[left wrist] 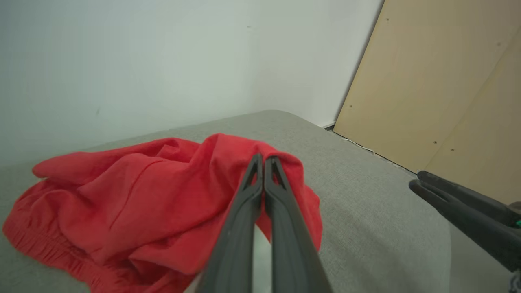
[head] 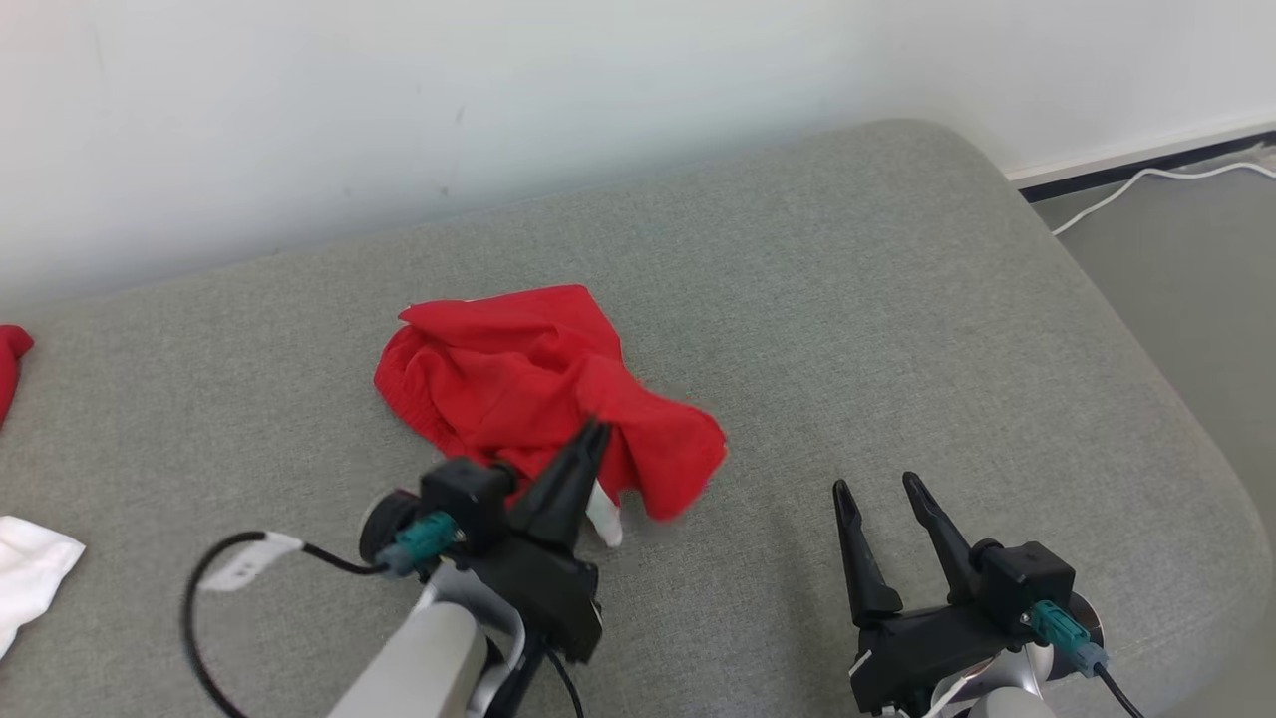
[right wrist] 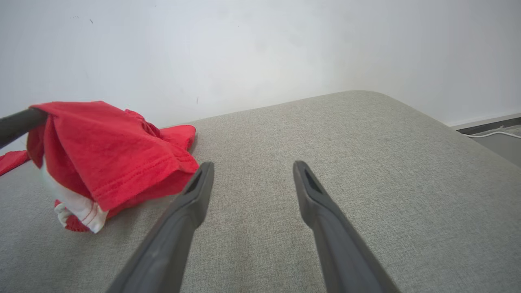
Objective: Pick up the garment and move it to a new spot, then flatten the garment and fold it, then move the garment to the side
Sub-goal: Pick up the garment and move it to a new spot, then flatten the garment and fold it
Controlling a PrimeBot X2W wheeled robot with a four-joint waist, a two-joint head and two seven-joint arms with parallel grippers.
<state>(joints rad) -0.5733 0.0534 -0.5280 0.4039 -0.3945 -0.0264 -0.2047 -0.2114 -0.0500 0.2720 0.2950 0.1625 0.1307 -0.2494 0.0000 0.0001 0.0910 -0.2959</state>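
Note:
The garment [head: 518,379] is a crumpled red piece with a white trim, lying on the grey cushion [head: 897,299]. My left gripper [head: 595,431] is shut on a fold at its near right part; the left wrist view has the two fingers pressed together at the red cloth [left wrist: 142,195]. In the right wrist view that part of the garment [right wrist: 106,150] hangs raised from the left gripper's finger [right wrist: 16,124], with the white trim dangling below. My right gripper [head: 877,486] stands open to the right of the garment, over bare cushion, with nothing between its fingers [right wrist: 195,191].
At the cushion's far left lie another red cloth [head: 10,359] and a white cloth [head: 30,573]. A white wall runs along the back. The cushion's right edge drops to the floor, where a white cable [head: 1146,179] lies. A wooden panel [left wrist: 439,89] stands beyond.

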